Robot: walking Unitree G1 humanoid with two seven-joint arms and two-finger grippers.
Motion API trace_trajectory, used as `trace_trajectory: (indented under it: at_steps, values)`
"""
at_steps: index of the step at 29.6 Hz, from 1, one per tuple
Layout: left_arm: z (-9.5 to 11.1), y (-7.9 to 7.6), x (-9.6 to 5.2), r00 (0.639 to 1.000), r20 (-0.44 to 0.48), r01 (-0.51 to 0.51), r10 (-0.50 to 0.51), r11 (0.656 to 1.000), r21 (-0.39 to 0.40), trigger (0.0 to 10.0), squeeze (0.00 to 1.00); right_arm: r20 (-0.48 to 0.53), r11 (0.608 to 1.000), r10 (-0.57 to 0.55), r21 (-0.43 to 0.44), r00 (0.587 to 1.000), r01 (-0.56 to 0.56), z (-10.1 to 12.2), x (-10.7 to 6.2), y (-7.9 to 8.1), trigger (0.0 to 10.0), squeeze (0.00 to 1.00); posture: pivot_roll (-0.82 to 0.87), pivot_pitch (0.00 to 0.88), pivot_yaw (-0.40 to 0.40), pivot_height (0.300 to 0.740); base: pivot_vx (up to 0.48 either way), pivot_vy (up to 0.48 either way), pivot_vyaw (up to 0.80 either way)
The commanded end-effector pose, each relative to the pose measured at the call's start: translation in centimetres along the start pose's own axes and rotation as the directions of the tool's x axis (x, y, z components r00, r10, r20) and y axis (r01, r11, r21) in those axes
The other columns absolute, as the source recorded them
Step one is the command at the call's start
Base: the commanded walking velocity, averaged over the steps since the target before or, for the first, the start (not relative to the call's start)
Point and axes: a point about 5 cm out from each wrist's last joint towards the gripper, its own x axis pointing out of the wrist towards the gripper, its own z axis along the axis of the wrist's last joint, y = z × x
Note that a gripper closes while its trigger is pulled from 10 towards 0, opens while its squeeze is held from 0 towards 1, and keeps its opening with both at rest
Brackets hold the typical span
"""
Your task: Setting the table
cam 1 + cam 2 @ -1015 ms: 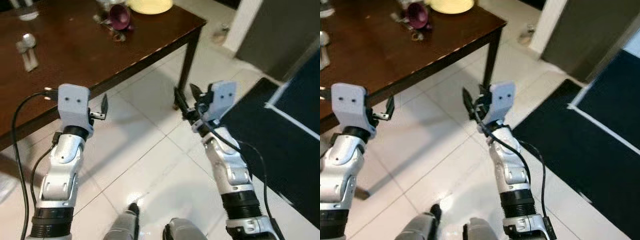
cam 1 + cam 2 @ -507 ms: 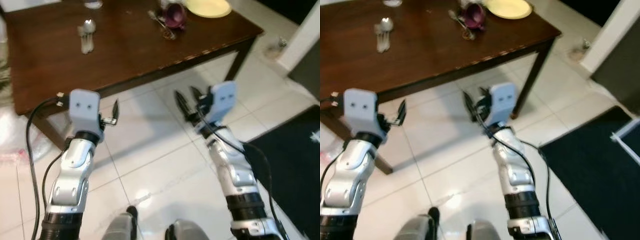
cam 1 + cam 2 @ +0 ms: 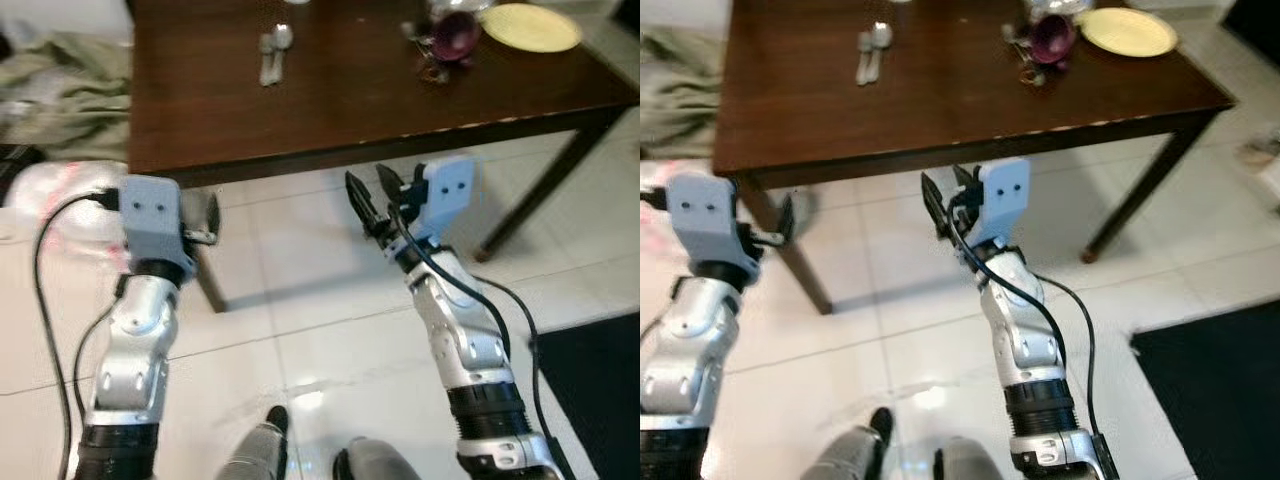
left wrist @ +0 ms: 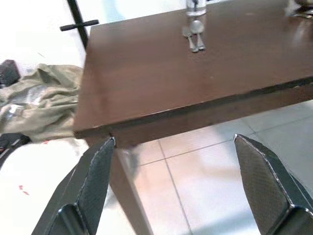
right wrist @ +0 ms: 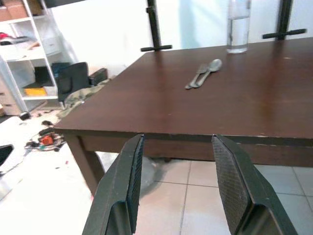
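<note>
Glossy dark-wood table (image 3: pixel 940 90) (rectangular).

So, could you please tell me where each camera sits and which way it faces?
Eye views: on the head, looking down at the brown table, floor, both arms, left hand and right hand.
Left wrist: looks between its open fingers at the table corner.
Right wrist: between its open fingers, along the tabletop.
All views share the spoon and fork.

bench (image 3: pixel 940 90): dark brown, glossy
plate (image 3: pixel 1130 30): pale yellow
cup (image 3: pixel 1050 38): purple
spoon (image 5: pixel 210 68): silver
glass (image 5: pixel 238 27): clear
floor (image 3: pixel 900 300): white tile
mat (image 3: pixel 1220 390): black
cloth (image 4: pixel 39 98): olive green
</note>
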Motion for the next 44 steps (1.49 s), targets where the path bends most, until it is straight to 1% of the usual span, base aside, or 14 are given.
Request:
trace_trajectory:
  at_steps: [1,13,31,44]
  values:
    - [-0.47,0.13,0.23,1.000,-0.008,-0.005,0.005,1.000,0.020,10.0,0.00,-0.007,0.999,-0.040,0.020,0.999,0.040,-0.26,-0.17,-0.53,10.0,0.00,-0.08,0.040,0.016,0.740,0.401,0.000,0.00]
    - [-0.40,-0.16,0.51,1.000,-0.004,0.010,-0.010,1.000,0.016,10.0,0.00,0.008,0.998,-0.064,0.017,0.998,0.064,-0.05,-0.22,-0.86,10.0,0.00,-0.08,0.030,0.023,0.740,0.464,0.000,0.00]
    - [-0.36,-0.16,0.49,1.000,0.008,0.018,-0.018,0.999,0.026,10.0,0.00,0.002,0.998,-0.054,0.021,0.999,0.054,-0.20,-0.17,-0.70,10.0,0.00,-0.08,0.035,0.023,0.740,0.473,0.000,0.00]
    - [-0.34,-0.29,0.55,1.000,0.010,0.025,-0.026,0.999,0.026,10.0,0.00,0.002,0.999,-0.054,0.004,0.999,0.054,-0.13,-0.10,-0.68,10.0,0.00,-0.08,0.039,0.024,0.740,0.472,0.000,0.00]
